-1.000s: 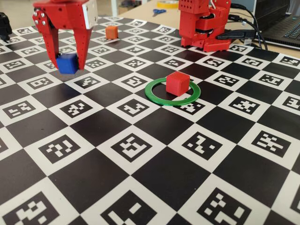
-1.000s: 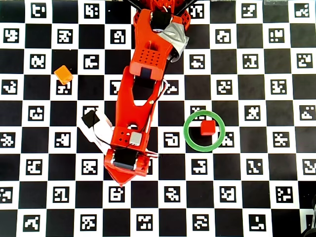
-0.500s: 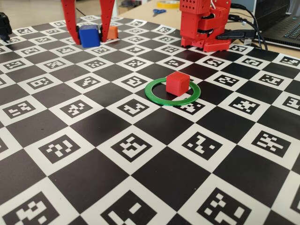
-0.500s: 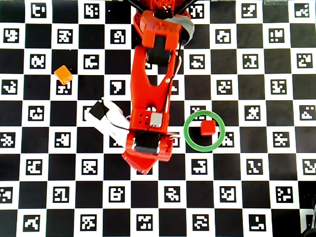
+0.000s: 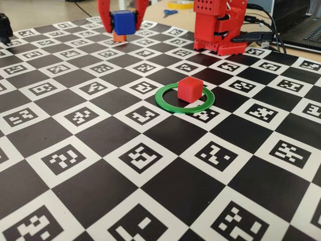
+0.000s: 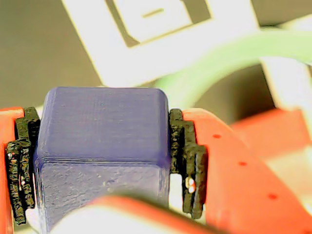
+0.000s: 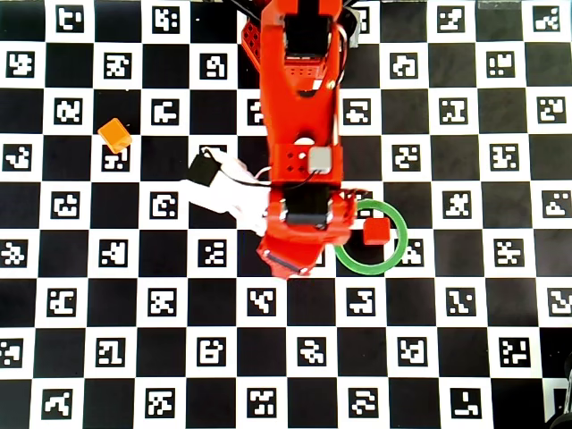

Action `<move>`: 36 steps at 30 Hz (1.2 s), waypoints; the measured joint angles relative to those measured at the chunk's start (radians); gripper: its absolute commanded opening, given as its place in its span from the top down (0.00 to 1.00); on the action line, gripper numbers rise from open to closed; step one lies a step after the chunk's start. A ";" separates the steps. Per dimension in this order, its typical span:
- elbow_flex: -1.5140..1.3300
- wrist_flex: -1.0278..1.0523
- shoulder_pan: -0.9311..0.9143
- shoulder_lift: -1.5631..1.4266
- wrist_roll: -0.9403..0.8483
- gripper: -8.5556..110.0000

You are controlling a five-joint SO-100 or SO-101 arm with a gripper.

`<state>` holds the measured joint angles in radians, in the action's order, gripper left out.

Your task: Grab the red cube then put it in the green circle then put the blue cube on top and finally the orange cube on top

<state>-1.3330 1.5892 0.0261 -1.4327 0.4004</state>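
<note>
My gripper (image 5: 124, 24) is shut on the blue cube (image 5: 124, 21) and holds it in the air at the back of the board in the fixed view. In the wrist view the blue cube (image 6: 102, 141) fills the space between both black pads (image 6: 187, 161), with the blurred green circle (image 6: 234, 58) beyond it. The red cube (image 5: 190, 89) sits inside the green circle (image 5: 165, 103). Seen from overhead, the gripper head (image 7: 299, 234) hangs just left of the green circle (image 7: 393, 259) and the red cube (image 7: 376, 231), and hides the blue cube. The orange cube (image 7: 114, 135) lies far left.
The arm's red base (image 5: 218, 25) stands at the back of the checkered marker mat (image 5: 150, 201). Beyond the mat lie scissors (image 5: 169, 12) and a laptop (image 5: 306, 30). A black camera module (image 7: 204, 168) with black cable sticks out left of the arm.
The gripper has lifted the blue cube off the board and carried it to the right, from the left part of the mat to just beside the green circle. Red and orange cubes stayed put.
</note>
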 measured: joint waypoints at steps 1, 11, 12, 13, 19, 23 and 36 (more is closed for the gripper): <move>-0.012 -0.002 0.015 -0.014 -0.005 0.91; -0.112 0.005 0.201 -0.086 -0.028 0.91; -0.117 -0.003 0.216 -0.089 -0.023 0.91; -0.127 -0.020 0.230 -0.092 -0.021 0.91; -0.192 -0.091 0.287 -0.094 -0.023 0.91; -0.230 -0.141 0.296 -0.094 -0.012 0.91; -0.279 -0.250 0.322 -0.089 0.018 0.91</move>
<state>-1.6122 1.3392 0.3482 -1.5217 0.4188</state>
